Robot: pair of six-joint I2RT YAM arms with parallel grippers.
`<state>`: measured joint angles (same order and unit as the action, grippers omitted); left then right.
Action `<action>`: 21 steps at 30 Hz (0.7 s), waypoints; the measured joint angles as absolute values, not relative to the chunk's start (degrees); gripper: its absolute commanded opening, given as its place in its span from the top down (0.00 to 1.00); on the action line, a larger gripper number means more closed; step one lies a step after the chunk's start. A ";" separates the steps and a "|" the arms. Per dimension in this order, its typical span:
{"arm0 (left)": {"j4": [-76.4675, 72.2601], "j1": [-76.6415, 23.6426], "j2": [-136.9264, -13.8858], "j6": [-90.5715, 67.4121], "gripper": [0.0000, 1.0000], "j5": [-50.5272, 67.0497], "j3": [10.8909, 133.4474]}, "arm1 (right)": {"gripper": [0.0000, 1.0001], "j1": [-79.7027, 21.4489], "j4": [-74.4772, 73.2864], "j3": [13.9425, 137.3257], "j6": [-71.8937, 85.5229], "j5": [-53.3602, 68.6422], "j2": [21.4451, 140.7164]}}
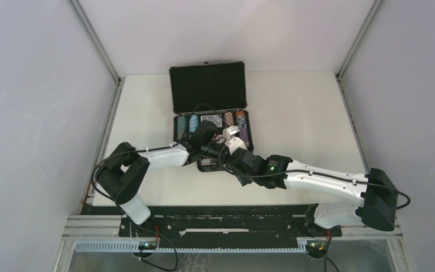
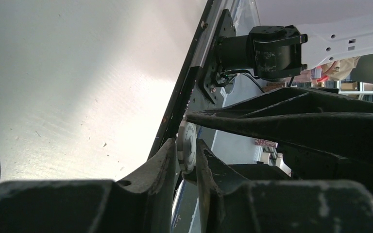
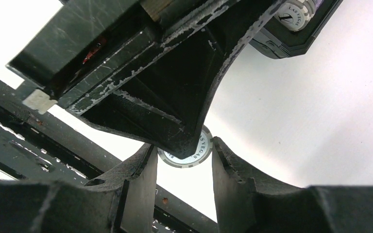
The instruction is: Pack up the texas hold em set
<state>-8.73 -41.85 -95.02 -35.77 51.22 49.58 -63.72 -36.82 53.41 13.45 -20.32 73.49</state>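
One poker chip is the object of the moment, and both arms meet on it just in front of the open black briefcase. The right gripper stands about half open with the chip spanning the gap. Its two fingertips touch opposite points of the rim, so it has the chip held across its width. The left gripper comes in from the far side at right angles, one finger lying over the printed face and the other behind it. Its jaws are narrowed close around the chip's thickness, but whether the pads are pressing or merely flanking it cannot be told. Up and to the right of the right gripper's fingertips, a corner of the briefcase shows with another chip lying in it. Just beyond the left gripper sit the rows of chips already in their foam slots, with the lid upright behind. This looks like a handover of a loose chip from one gripper to the other, partway through the packing. The next move calls for the left jaws to be firm on both faces before the right jaws let go. The chip then has to go edge-on to a free place in a row, and a thin disc held by two grippers at once could twist or slip as one releases.
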 measured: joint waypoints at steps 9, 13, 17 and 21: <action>-8.21 -42.37 -95.61 -35.59 1.00 51.66 50.35 | 0.61 -63.66 -37.15 53.41 13.34 -20.47 73.06; -8.21 -42.37 -95.61 -35.62 1.00 51.66 50.39 | 0.59 -63.59 -37.15 53.41 13.34 -20.51 73.06; -8.36 -42.37 -95.61 -35.59 1.00 51.66 50.39 | 0.36 -63.53 -37.12 53.41 13.39 -20.62 73.03; -7.55 -42.28 -95.61 -33.61 1.00 51.70 50.59 | 0.27 -62.35 -37.17 53.41 13.15 -20.97 71.68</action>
